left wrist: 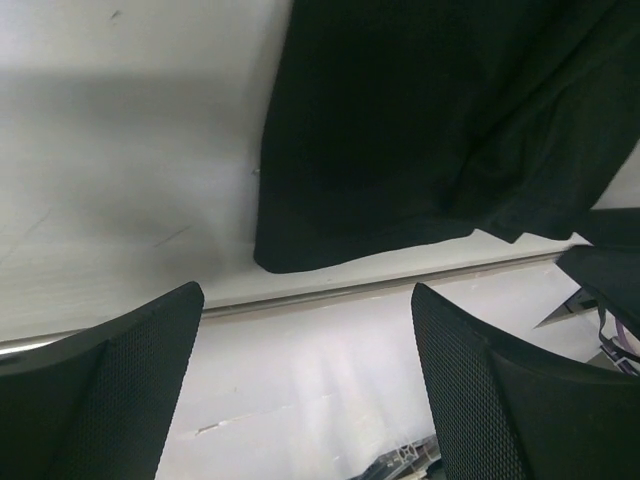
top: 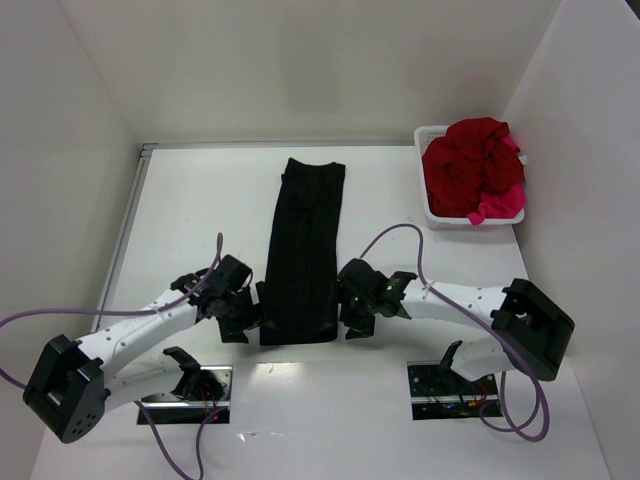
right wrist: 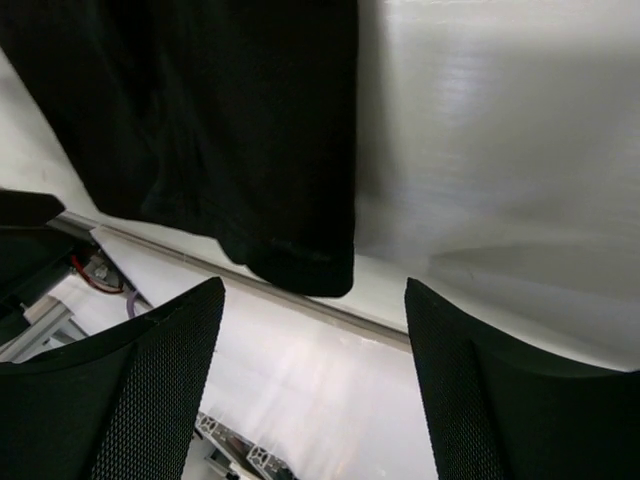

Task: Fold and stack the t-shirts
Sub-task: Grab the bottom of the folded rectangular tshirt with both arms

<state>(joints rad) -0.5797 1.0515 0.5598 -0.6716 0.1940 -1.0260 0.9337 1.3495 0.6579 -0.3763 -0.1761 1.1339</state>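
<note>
A black t-shirt (top: 305, 250) lies folded into a long narrow strip down the middle of the table, its near end between the two grippers. My left gripper (top: 243, 318) is open and empty beside the shirt's near left corner (left wrist: 300, 250). My right gripper (top: 356, 318) is open and empty beside the near right corner (right wrist: 300, 265). Dark red and bright pink t-shirts (top: 472, 168) are heaped in a white basket (top: 432, 213) at the back right.
White walls close the table at the back and on both sides. Each arm's base plate sits at the near edge, left (top: 185, 383) and right (top: 450, 388). Purple cables loop from both arms over the table.
</note>
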